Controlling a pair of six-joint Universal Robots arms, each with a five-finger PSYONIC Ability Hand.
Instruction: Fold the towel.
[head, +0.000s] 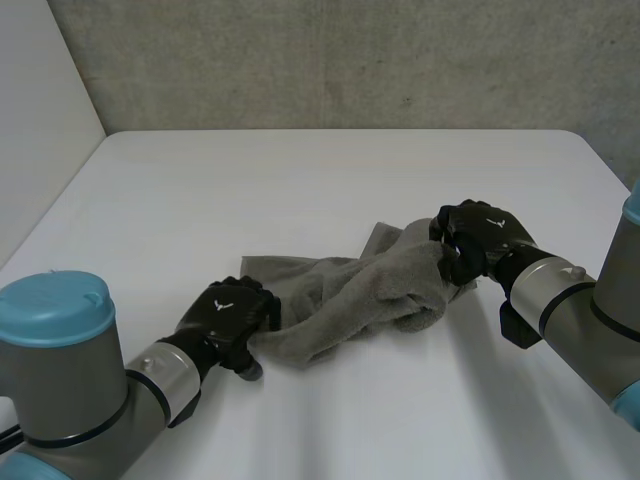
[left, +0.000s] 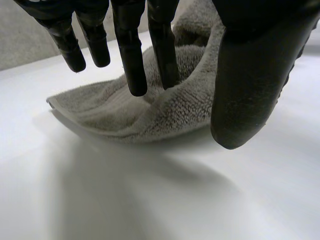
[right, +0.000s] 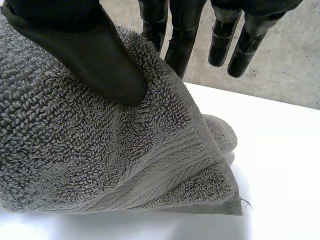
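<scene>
A grey towel (head: 350, 300) lies bunched in a diagonal band across the middle of the white table (head: 300, 180). My left hand (head: 228, 312) is at its near left corner. In the left wrist view the fingers (left: 131, 55) reach down onto the towel (left: 125, 115) with the thumb beside them, and the edge between them is raised off the table. My right hand (head: 480, 238) is at the far right end. There the thumb (right: 100, 60) presses the towel (right: 100, 165) against the fingers behind it, pinching a thick fold.
A grey wall (head: 330, 60) rises behind the table's far edge. The table's left edge (head: 50, 220) runs diagonally past my left arm. Bare tabletop surrounds the towel on all sides.
</scene>
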